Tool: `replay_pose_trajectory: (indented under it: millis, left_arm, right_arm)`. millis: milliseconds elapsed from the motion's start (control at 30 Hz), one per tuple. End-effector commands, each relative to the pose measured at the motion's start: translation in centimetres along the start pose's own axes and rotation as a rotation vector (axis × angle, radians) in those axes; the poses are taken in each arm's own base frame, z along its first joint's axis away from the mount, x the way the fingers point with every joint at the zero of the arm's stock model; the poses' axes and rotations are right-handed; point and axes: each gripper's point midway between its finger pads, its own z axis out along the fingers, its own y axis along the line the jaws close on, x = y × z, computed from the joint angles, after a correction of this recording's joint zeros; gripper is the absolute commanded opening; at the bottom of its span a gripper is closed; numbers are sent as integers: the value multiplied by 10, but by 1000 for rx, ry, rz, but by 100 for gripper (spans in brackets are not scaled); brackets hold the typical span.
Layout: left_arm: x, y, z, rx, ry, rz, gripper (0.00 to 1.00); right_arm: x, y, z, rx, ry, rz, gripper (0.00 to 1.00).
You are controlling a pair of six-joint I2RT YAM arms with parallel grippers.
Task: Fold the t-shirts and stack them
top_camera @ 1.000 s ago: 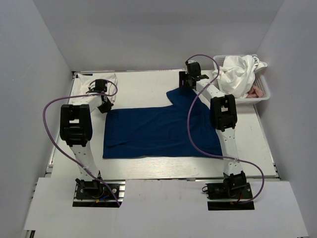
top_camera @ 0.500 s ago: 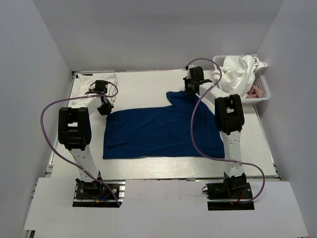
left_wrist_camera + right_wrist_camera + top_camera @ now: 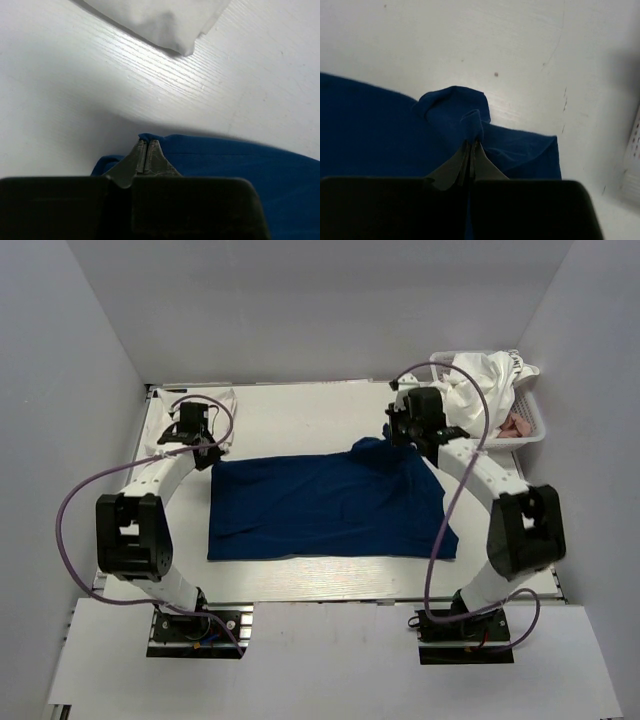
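Observation:
A navy blue t-shirt (image 3: 320, 505) lies spread flat in the middle of the table, plain side up. My left gripper (image 3: 206, 456) is shut on its back left corner, and in the left wrist view the fingertips (image 3: 146, 143) pinch the navy hem (image 3: 225, 155). My right gripper (image 3: 392, 443) is shut on the bunched sleeve at the back right edge. In the right wrist view a ridge of navy cloth (image 3: 470, 117) rises between the tips of that gripper (image 3: 472, 143). A folded white t-shirt (image 3: 212, 400) (image 3: 165, 20) lies at the back left corner.
A white mesh basket (image 3: 528, 432) stands at the back right, its wall (image 3: 634, 145) close to my right gripper. It holds crumpled white t-shirts (image 3: 485, 380) and a pink one (image 3: 514, 425). Purple cables loop off both arms. Grey walls enclose the table.
My right gripper closed on the sleeve that stuck out at the back and drew it right and inward into a bunch. The left arm swung its elbow down while keeping its grip on the corner.

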Motion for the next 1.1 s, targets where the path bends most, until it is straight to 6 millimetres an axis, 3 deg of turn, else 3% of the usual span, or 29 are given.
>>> replay_pose_trajectory:
  millis: [0,33,67,167,200,267,300,333,467,533,567,600,633,667,700,733,800,833,867,900,1033,1067]
  left_arm:
    - [-6,-7,-22,58,-64,3,0]
    - [-1,-8,-25,64,-60,11,0]
    - [-1,-8,-26,69,-68,-3,0]
    - [11,2,-32,47,-73,-31,0]
    - [21,10,-30,24,-62,-37,0]
    - [25,14,-40,22,-84,-82,0]
    - [39,22,-38,8,-64,-90,0]
    - [42,30,-40,-22,-75,-122,0]
    - [62,62,-45,-128,-102,-211,0]
    - [65,77,-47,-194,-122,-247,0]
    - [66,86,-47,-230,-119,-263,0]
    - [71,89,-45,-253,-108,-276,0]
    - [69,91,-45,-269,-108,-272,2]
    - [71,91,-41,-285,-92,-276,8]
    - [78,95,-40,-308,-66,-263,34]
    - [78,94,-39,-314,-58,-259,46]
    - [81,90,-38,-300,-34,-268,60]
    - [83,91,-39,-308,-25,-263,88]
    - [80,90,-41,-307,-28,-275,100]
    - [75,88,-46,-296,-39,-280,100]
    - [56,70,-63,-197,-86,-289,100]
    - [54,58,-68,-122,-78,-286,100]
  right_arm:
    - [4,5,-32,29,-35,-22,0]
    - [24,5,-43,34,1,-18,0]
    - [22,5,-58,42,-9,-18,0]
    - [50,1,-89,104,30,37,0]
    - [50,-1,-102,126,15,52,0]
    - [68,-1,-116,138,25,58,0]
    - [79,-1,-121,145,54,73,0]
    - [78,0,-130,146,37,78,0]
    - [119,-2,-148,178,82,152,0]
    - [156,-6,-152,232,149,232,0]
    - [161,-14,-157,285,141,254,0]
    - [177,-17,-158,325,152,335,3]
    - [183,-16,-159,330,164,350,13]
    - [185,-12,-160,316,164,377,23]
    - [193,-9,-160,321,178,438,26]
    - [204,-8,-163,331,222,454,31]
    - [215,-2,-167,342,256,545,49]
    - [219,-3,-170,353,266,550,68]
    - [219,-3,-173,354,261,548,85]
    - [220,-3,-173,353,261,542,90]
    - [186,5,-168,257,172,500,90]
    - [173,9,-160,215,132,473,90]
